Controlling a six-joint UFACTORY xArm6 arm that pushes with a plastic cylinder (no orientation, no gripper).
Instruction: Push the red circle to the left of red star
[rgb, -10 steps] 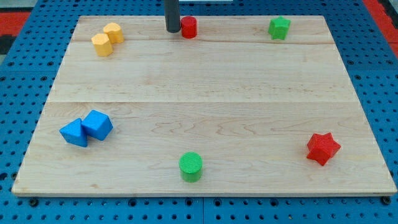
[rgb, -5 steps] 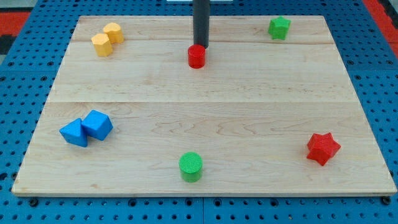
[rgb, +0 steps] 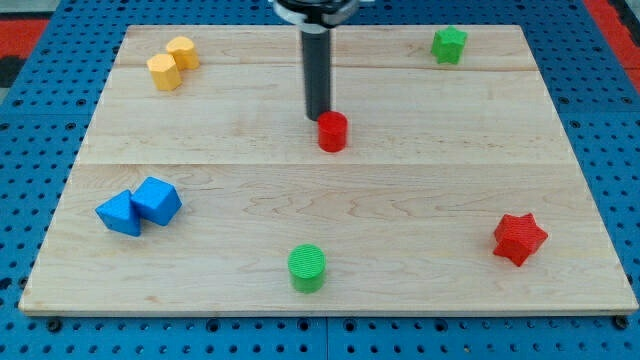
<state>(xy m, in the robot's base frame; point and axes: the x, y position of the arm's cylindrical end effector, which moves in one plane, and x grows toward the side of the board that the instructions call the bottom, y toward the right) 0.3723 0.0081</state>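
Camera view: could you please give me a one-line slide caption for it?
My tip sits just above-left of the red circle mid-board, far from the red star.

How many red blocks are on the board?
2. The red circle sits near the board's middle, just below and right of my tip. The red star lies near the view's bottom right. Nothing seems hidden, though the rod covers a thin strip of board.

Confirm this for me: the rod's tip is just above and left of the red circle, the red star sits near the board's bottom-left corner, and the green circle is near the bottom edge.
One detail is wrong. The camera view shows the red star near the board's bottom-right corner, not bottom-left. The rest stands: my tip is just up and left of the red circle, and the green circle is near the bottom edge.
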